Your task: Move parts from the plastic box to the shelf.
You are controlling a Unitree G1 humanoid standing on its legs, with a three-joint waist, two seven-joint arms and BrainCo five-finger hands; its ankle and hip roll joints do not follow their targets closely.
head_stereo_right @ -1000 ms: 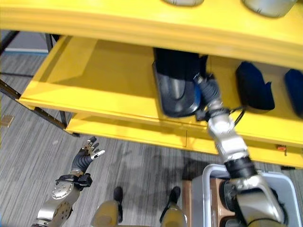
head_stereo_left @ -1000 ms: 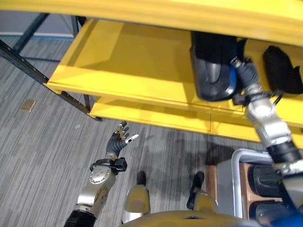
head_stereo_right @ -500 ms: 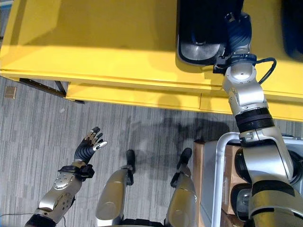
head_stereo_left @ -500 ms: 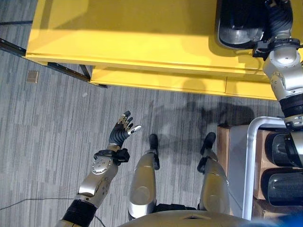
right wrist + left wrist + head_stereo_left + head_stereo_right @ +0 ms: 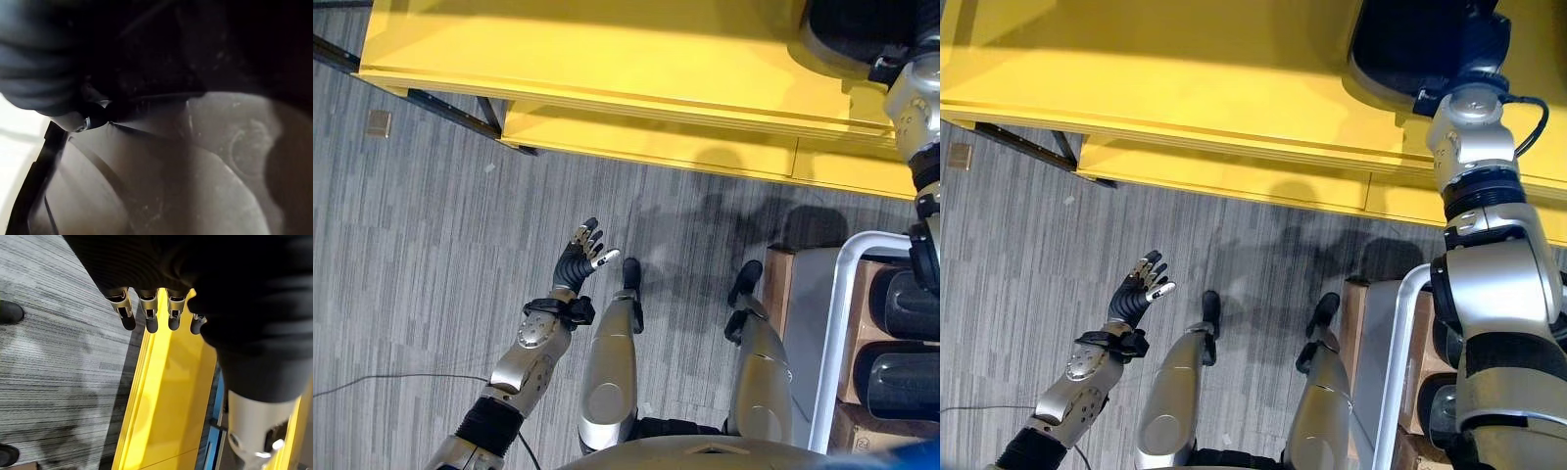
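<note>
Yellow shelf (image 5: 1185, 69) bears a dark glossy rounded part (image 5: 1400, 54).

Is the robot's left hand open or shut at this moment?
Open. The left hand is raised above the grey floor with its fingers straight and spread, holding nothing; its wrist view also shows the fingers extended.
</note>
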